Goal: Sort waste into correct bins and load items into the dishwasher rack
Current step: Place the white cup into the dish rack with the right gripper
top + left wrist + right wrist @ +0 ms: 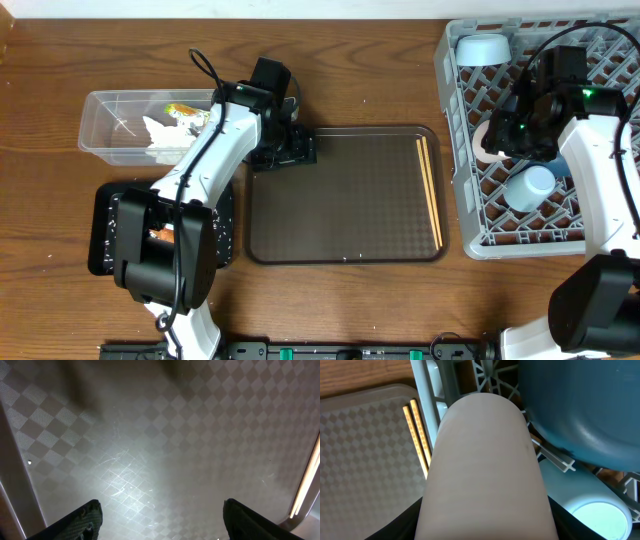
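A wooden bench (60,60) is seen from above. At the upper left of the overhead view a clear rectangular plastic tub (90,130) is set, and a crumpled white tissue (165,135) and a crinkled green-yellow foil wrapper (185,112) are held in it. Below it, at the lower left, a shallow black rectangular tray (97,255) is partly covered by the left arm; a small orange carrot piece (160,235) and white specks of rice grains (104,235) are seen in it.

A large brown serving tray (340,200) is placed at the centre, with a pair of thin wooden chopsticks (432,190) laid along its right edge. The left tool (283,150) is poised over the upper left corner of this tray; in the left wrist view its fingers (90,515) are spread wide over the checkered surface and nothing is held between them.

The large square grey plastic rack (520,243) is found at the right of the frame. A small light-blue bowl (483,47) is seated in its upper left corner and a small pale-blue cup (530,185) near its lower middle. The right tool (508,135) is closed around a white cup (485,460) over the left part of the rack, just beside the big dark-blue bowl (580,410).
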Robot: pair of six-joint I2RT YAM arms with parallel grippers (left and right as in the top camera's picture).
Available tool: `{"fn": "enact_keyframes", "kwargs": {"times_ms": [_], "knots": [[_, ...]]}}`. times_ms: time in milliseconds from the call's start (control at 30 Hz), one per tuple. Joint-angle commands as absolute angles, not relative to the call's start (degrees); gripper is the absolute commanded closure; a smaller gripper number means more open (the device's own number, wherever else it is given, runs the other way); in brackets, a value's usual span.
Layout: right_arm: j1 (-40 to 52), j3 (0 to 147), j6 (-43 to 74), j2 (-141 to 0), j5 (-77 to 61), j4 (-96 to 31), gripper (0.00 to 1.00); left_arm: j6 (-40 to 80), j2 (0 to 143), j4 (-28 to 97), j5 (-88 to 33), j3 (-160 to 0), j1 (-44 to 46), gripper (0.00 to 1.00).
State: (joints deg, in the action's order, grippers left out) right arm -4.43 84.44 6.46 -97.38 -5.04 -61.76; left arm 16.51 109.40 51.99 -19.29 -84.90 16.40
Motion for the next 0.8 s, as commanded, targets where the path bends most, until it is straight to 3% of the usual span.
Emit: {"fn": "enact_keyframes", "kwargs": {"times_ms": [0,533,600,767], "knots": [[-5.61,84.23,6.81,-99.77,-3.27,-61.69,0.84,16.62,109.62,51.92,-18.74,-84.82,16.43,0.2],[-5.65,89.38,6.79,-99.53,-3.22,-65.56,0.84,16.62,109.62,51.99,-18.74,-84.82,16.43,0.19],[-5.67,89.36,6.79,-99.53,-3.2,-65.73,0.84,16.62,109.62,51.96,-18.74,-84.82,16.43,0.12],[-6.07,89.17,6.83,-99.55,-0.8,-67.96,0.85,16.62,109.62,52.25,-18.74,-84.82,16.43,0.09]]}}
